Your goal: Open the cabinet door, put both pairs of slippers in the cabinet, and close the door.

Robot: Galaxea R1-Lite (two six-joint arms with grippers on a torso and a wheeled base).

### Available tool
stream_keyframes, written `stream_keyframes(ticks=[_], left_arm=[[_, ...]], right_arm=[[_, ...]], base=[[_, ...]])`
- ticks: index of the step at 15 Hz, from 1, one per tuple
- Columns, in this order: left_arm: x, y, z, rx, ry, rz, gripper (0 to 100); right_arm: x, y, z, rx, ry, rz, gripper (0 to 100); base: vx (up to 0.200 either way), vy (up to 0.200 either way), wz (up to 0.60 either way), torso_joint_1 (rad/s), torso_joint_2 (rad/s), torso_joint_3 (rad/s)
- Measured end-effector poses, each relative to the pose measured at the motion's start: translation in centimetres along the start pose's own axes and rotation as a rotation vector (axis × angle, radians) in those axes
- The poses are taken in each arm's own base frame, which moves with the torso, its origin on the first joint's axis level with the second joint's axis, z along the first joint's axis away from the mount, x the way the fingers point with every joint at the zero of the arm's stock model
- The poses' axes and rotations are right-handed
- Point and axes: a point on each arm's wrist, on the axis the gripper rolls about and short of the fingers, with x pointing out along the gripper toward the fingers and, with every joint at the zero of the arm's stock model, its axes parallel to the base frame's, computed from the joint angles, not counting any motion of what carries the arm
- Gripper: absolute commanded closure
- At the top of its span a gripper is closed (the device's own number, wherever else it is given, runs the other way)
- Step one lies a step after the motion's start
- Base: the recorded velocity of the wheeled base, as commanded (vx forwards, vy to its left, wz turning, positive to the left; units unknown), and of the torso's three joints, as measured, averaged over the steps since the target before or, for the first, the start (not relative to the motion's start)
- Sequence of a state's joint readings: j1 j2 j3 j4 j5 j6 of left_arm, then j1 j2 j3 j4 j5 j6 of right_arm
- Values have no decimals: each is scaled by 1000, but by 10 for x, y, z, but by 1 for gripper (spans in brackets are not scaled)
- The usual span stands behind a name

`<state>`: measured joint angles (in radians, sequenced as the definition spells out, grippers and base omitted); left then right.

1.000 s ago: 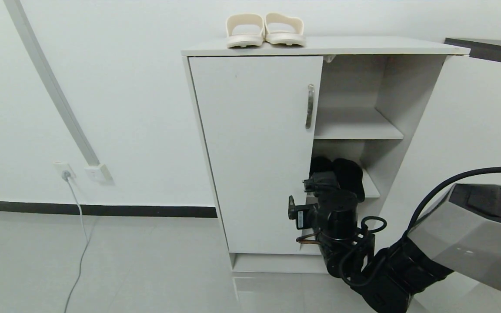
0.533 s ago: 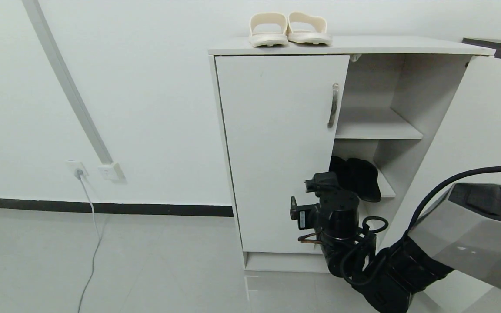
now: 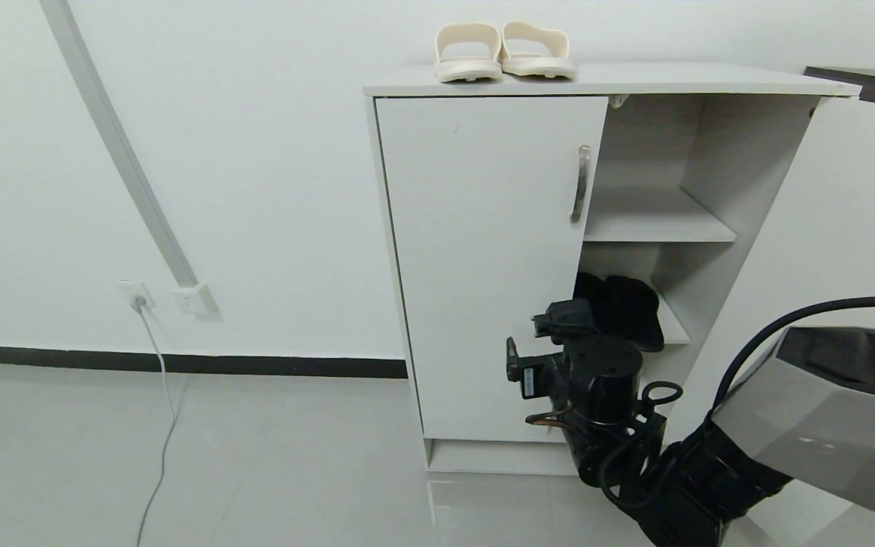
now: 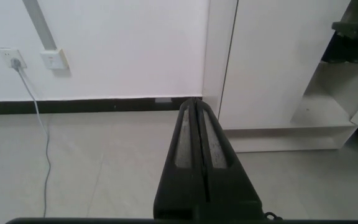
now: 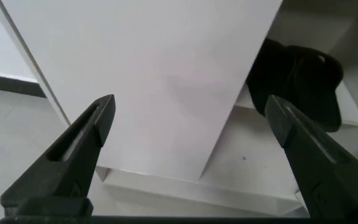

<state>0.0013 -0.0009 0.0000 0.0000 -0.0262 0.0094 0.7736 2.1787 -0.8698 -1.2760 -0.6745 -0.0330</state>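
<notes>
The white cabinet (image 3: 604, 80) fills the centre and right of the head view. Its right-hand door (image 3: 848, 213) is swung open towards the right edge of the frame, while the left-hand door (image 3: 483, 266) is shut, its metal handle (image 3: 580, 184) upright along the inner edge. Inside the open half, the upper shelf (image 3: 658, 224) is bare.

The black slippers (image 3: 623, 311) lie on the lower shelf (image 3: 677, 332), just right of centre. The cream slippers (image 3: 506, 52) sit side by side on the cabinet's top, at the upper middle of the frame. By this layout the door-opening step is done and one pair is stowed, so the second pair looks to be the step in hand. The next move calls for drawing the right arm clear of the opening, raising it to the cabinet top and gripping the cream pair, without knocking the shut door's edge or the open door.

The right gripper (image 3: 563, 319) hangs low, right of centre, at the mouth of the lower compartment and just beside the black slippers. In the right wrist view the right gripper's (image 5: 190, 106) jaws are spread wide and carry nothing, with the black pair apart from both fingers.

The left gripper (image 4: 196, 109) has its fingers pressed together and empty, pointing at the floor and the cabinet's foot.
</notes>
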Motion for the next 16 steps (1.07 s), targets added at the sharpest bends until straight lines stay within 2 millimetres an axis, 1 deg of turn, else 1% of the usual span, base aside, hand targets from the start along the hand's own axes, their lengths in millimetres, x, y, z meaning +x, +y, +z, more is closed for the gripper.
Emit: stream_keyframes(ticks=[3, 8, 9, 12, 16], left_arm=[[0, 0, 0, 0, 0, 0, 100], [0, 0, 0, 0, 0, 0, 100], [0, 0, 0, 0, 1, 0, 100], [0, 0, 0, 0, 2, 0, 100], [0, 0, 0, 0, -1, 0, 100]], right_arm=[[-3, 0, -4, -16, 4, 22, 0], [-4, -1, -5, -16, 3, 21, 0], [-3, -1, -5, -15, 3, 21, 0], [-3, -1, -5, -17, 5, 21, 0], [-3, -1, -5, -17, 5, 21, 0]], base=[[0, 0, 0, 0, 0, 0], [0, 0, 0, 0, 0, 0], [0, 0, 0, 7, -139, -149], [0, 0, 0, 12, -245, -323], [0, 0, 0, 50, -482, -366]])
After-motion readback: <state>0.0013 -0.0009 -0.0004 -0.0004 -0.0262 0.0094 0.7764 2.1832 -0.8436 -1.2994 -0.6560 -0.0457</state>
